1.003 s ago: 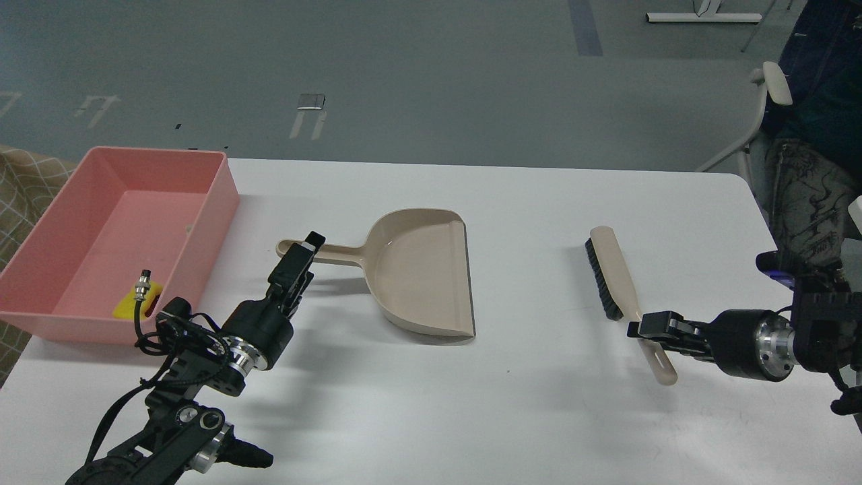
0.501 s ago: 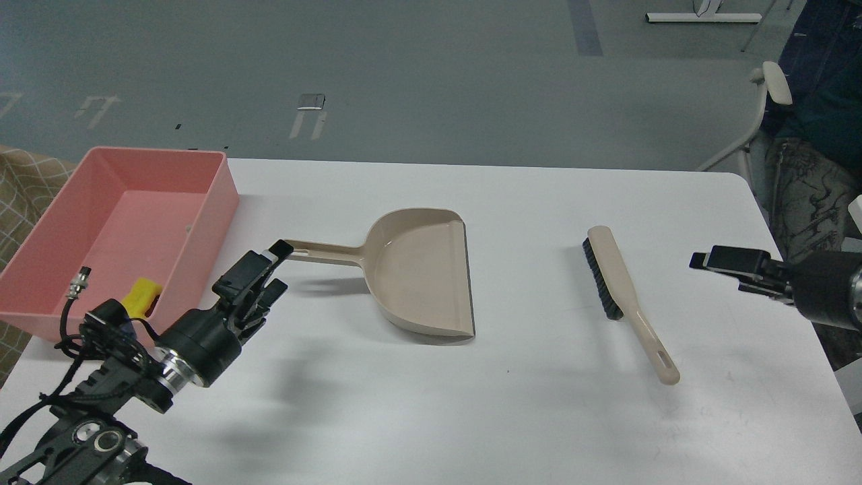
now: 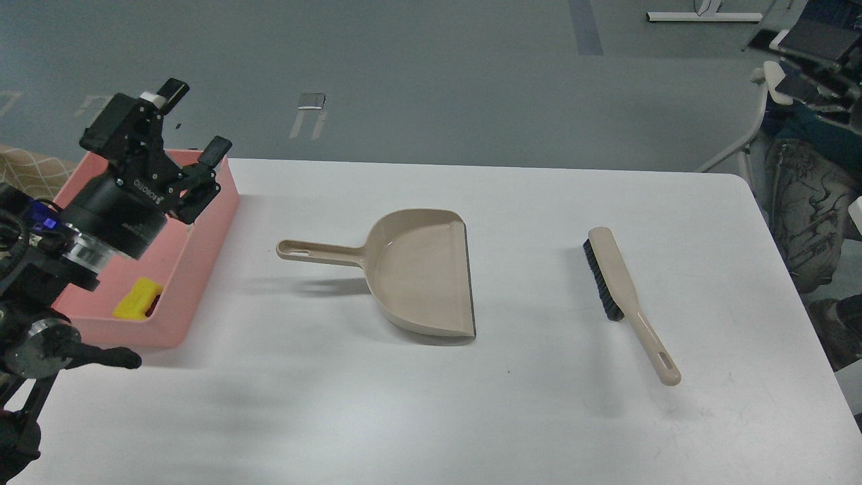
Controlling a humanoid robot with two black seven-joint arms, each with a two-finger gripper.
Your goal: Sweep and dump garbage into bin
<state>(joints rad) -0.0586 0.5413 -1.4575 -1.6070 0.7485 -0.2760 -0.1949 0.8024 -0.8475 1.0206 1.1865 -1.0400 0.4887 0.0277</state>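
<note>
Head view. White table [image 3: 539, 417] across the lower field, grey floor beyond. At far left, pink bin [image 3: 209, 222] on the table's left end, its long axis running away from the viewer, near wall partly hidden by the left arm. Inside the bin, against the near right corner: yellow chunk [image 3: 138, 298] of garbage, lying on the bin floor and touching the right wall. Off-white stick not discernible — much of the bin floor hidden behind the arm.

Left gripper [image 3: 195, 118] raised above the bin's far end, pointing up and away, fingers spread wide apart with nothing between them; one fingertip [image 3: 174, 88] high over the floor background, the other [image 3: 219, 149] just over the bin's far rim. Right gripper outside the field.

Centre of table: beige dustpan [image 3: 421, 273] lying flat, handle pointing left toward the bin, open lip facing right, pan empty. Well apart to its right: beige hand brush [image 3: 623, 283] lying flat — dark bristles along its left edge at the far end, handle end with hanging slot toward the viewer. Dustpan and brush both clear of the gripper.

At the right edge, off the table: chair [image 3: 764, 114] and a seated figure's patterned trousers [image 3: 805, 202].
</note>
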